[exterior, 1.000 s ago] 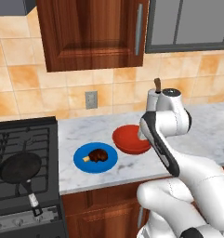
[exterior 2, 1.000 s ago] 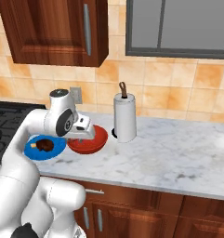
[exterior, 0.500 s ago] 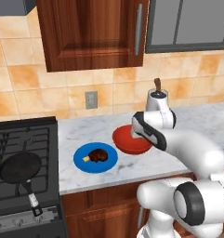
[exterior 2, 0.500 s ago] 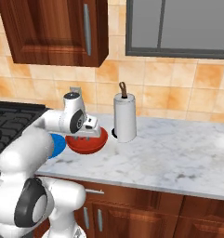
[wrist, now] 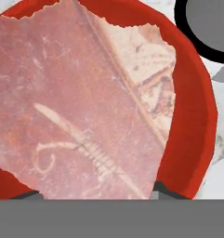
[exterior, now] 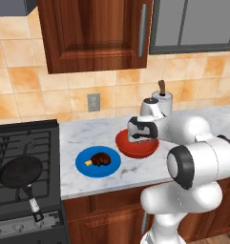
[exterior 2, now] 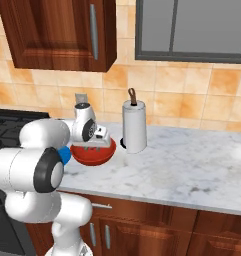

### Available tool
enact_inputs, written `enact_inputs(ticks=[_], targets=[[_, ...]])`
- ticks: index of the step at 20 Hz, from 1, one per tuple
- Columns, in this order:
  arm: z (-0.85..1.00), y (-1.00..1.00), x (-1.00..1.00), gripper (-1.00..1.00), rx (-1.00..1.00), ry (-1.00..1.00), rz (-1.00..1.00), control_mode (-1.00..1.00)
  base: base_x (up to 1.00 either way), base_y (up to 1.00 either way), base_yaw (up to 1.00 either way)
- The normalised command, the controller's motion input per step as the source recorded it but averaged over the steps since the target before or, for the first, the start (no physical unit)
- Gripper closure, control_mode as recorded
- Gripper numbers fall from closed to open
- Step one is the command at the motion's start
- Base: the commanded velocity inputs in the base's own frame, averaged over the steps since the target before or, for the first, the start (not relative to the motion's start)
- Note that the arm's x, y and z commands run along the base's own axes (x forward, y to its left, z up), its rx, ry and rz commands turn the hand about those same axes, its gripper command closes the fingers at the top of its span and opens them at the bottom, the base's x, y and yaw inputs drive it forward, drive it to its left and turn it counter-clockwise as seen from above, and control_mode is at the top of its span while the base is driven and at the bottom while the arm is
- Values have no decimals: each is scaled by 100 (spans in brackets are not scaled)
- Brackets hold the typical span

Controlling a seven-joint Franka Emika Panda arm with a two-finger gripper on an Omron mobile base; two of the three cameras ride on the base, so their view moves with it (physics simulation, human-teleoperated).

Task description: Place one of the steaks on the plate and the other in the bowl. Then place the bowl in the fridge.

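Note:
The red bowl [exterior: 135,147] [exterior 2: 92,153] stands on the marble counter, right of the blue plate [exterior: 86,166] [exterior 2: 65,155]. On the plate lies the dark brown steak [exterior: 101,158]. My gripper [exterior: 141,138] [exterior 2: 95,142] hangs just above the middle of the bowl, pointing down. It is shut on the pale pink steak [wrist: 81,102], which hangs flat over the bowl [wrist: 193,116] and covers most of its inside in the hand view. The two finger tips just show at the steak's lower edge, and the gripper [wrist: 95,194] is centred there. The fridge is out of view.
A paper towel roll [exterior: 163,102] [exterior 2: 134,127] on a dark round base [wrist: 211,23] stands close behind the bowl. The black stove [exterior: 26,143] with a frying pan [exterior: 20,171] lies to the left. Wooden cabinets hang overhead. Bare marble stretches to the right [exterior 2: 192,170].
The arm has folded in and the gripper has come down a little lower over the red bowl, carrying the pale pink steak. Plate and dark steak have not moved.

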Motion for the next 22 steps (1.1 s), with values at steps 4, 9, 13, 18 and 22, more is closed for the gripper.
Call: enact_inputs(ticks=[4,9,13,18,22], targets=[[-30,0,0,100,0,0,0,-100,0,0,0],[-38,-1,0,-100,0,0,0,-100,0,0,0],[-6,0,0,-100,0,0,0,-100,0,0,0],[13,0,-1,-100,-1,0,0,-100,0,0,0],[35,0,-14,-100,-5,0,-2,-100,0,0,0]])
